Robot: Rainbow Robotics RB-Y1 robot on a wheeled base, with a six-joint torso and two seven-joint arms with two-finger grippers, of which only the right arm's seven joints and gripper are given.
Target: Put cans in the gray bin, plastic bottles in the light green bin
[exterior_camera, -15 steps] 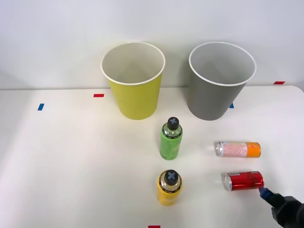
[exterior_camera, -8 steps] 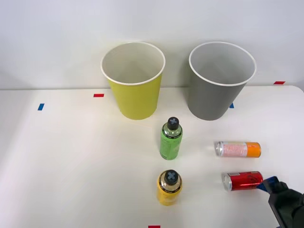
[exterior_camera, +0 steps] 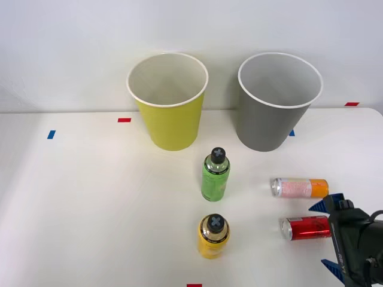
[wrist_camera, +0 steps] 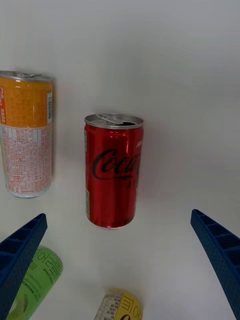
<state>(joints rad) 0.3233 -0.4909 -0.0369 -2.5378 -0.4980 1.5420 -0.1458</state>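
**Hovering over the red can**

Standing at eleven o'clock, the light green bin (exterior_camera: 168, 101); gray bin (exterior_camera: 277, 101) at one. Green bottle (exterior_camera: 215, 175) and yellow bottle (exterior_camera: 213, 235) centre. At four, pink can (exterior_camera: 299, 188) and red can (exterior_camera: 306, 228) lie flat; right gripper (exterior_camera: 328, 235) fingers (wrist_camera: 20, 250) spread, empty, straddling it.

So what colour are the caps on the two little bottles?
Black, each marked with a grey cross: green bottle, yellow bottle. The front view shows the caps best.

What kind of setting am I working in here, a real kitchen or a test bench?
Most likely a lab test bench. A bare white table stands against a plain white wall, with red tape and blue tape marks stuck on it, and the two bins, yellow-green and gray, are set out neatly side by side.
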